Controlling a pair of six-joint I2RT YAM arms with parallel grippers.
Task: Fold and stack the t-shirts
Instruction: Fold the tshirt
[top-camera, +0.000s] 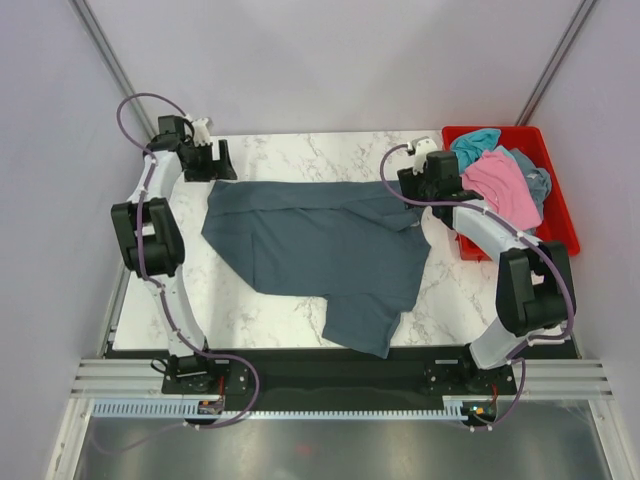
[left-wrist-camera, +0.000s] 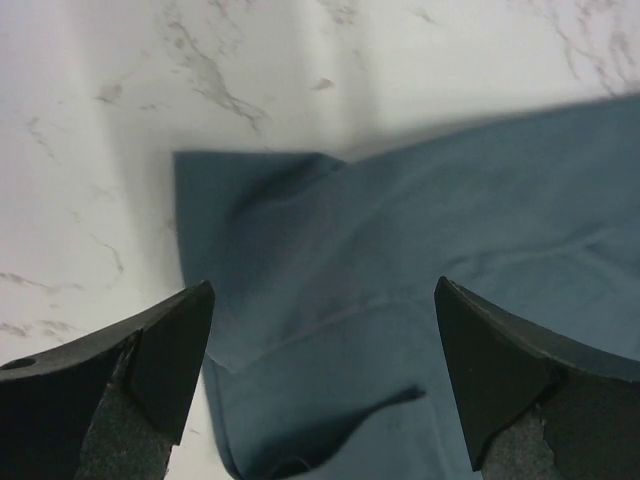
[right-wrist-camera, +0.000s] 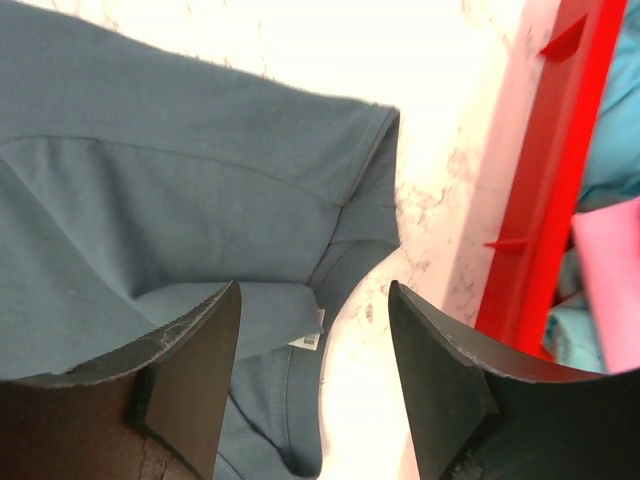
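At the near edge of the marble table (top-camera: 260, 310), one flap of the dark slate-blue t-shirt (top-camera: 320, 245) points toward the arms' bases. It reaches the table's rim just right of centre. From there the shirt widens into a rumpled spread across the middle of the table. Its long axis runs left to right, roughly parallel to the far edge, and the cloth is creased and partly doubled over on itself.

At the shirt's far left corner, the left gripper (left-wrist-camera: 322, 290) hangs over the cloth with its jaws wide apart and nothing between them. Its wrist camera shows the shirt's corner lying flat on the marble just past the fingertips. At the shirt's far right end, the right gripper (right-wrist-camera: 313, 290) also has its jaws spread and holds nothing. Below it, a hemmed edge of the shirt points toward the right side of the table. A small white tag (right-wrist-camera: 308, 340) peeks out from under a fold between the fingers. The left gripper's fingertips do not touch the cloth; whether the right gripper's fingertips touch it cannot be told.

Beyond the right gripper, at the table's far right corner, sits a red bin (top-camera: 560, 225). It holds a heap of a pink t-shirt (top-camera: 500, 185), a teal t-shirt (top-camera: 480, 140) and a grey-blue garment (top-camera: 538, 180), all unfolded.
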